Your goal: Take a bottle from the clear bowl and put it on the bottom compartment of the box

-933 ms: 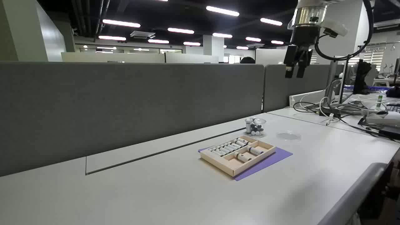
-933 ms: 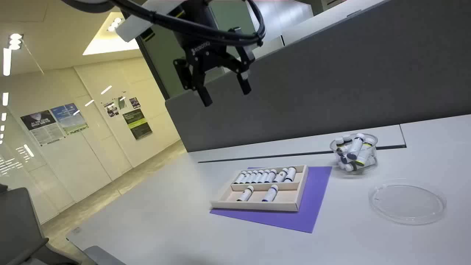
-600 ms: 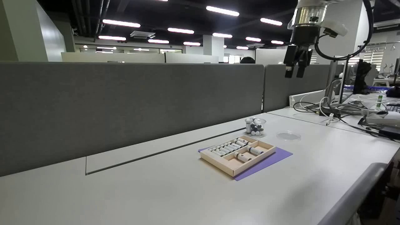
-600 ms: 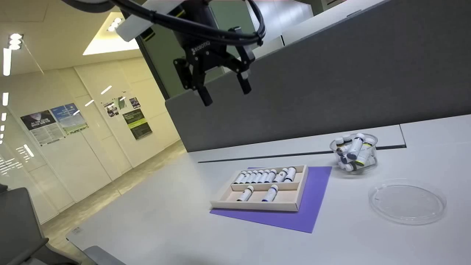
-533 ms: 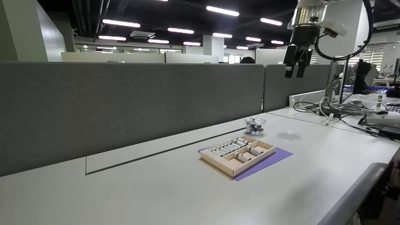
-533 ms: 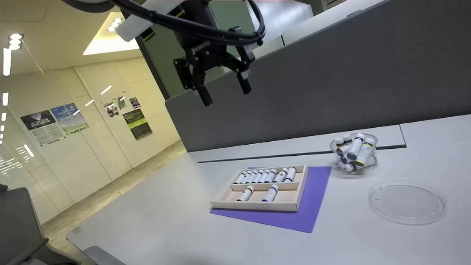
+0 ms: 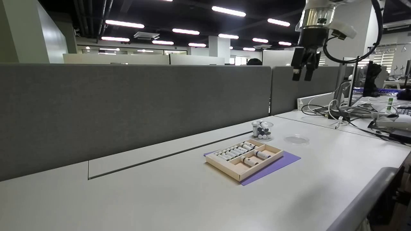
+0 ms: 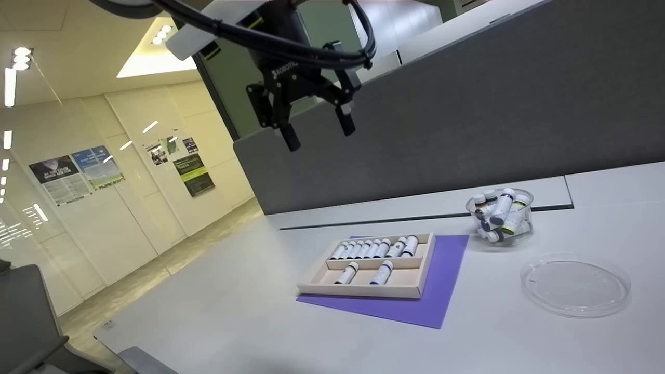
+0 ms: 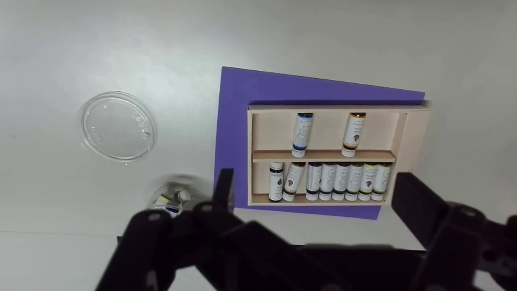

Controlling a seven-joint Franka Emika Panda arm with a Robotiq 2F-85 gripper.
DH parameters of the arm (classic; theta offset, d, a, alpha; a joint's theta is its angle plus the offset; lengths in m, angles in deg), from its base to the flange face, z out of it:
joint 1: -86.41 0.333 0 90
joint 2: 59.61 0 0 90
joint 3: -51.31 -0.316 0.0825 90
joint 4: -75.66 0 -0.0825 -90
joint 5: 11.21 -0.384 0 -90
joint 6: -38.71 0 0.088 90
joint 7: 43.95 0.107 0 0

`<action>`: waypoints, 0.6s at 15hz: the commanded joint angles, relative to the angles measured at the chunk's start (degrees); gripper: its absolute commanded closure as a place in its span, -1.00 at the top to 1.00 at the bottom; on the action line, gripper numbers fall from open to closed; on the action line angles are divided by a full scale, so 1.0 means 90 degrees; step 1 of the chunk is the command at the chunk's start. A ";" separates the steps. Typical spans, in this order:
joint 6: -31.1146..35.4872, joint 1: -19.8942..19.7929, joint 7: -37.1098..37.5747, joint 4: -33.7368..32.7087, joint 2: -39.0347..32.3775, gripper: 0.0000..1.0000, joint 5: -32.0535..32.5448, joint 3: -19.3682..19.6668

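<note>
The clear bowl (image 8: 528,221) stands on the table, heaped with small white-labelled bottles (image 8: 501,209). It shows in both exterior views (image 7: 271,125), and in the wrist view my gripper's finger partly hides it. The light wooden box (image 8: 358,291) lies to one side of the bowl. In the wrist view, the box (image 9: 339,108) has a lower compartment with a row of several bottles (image 9: 341,182) and an upper compartment with two spaced bottles (image 9: 303,132) (image 9: 354,133). My gripper (image 8: 320,139) is open and empty, high above the table and away from the bowl.
A purple mat (image 8: 447,275) lies under the box. A clear round lid (image 8: 575,285) lies flat near the bowl. A grey partition (image 7: 144,106) runs behind the table. Cables and equipment (image 7: 356,112) sit at the far end.
My gripper has moved down very slightly and stays open. The bowl, box, bottles and lid have not moved.
</note>
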 commanded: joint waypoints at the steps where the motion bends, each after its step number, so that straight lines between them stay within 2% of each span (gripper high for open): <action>1: -0.0413 -0.0073 -0.0447 -0.0893 -0.0999 1.00 -0.0577 0.0172; 4: -0.0566 -0.0319 -0.0892 -0.1819 -0.2135 1.00 -0.1010 0.0266; 9: -0.0663 -0.0989 -0.0549 -0.3541 -0.3833 1.00 -0.0652 0.0024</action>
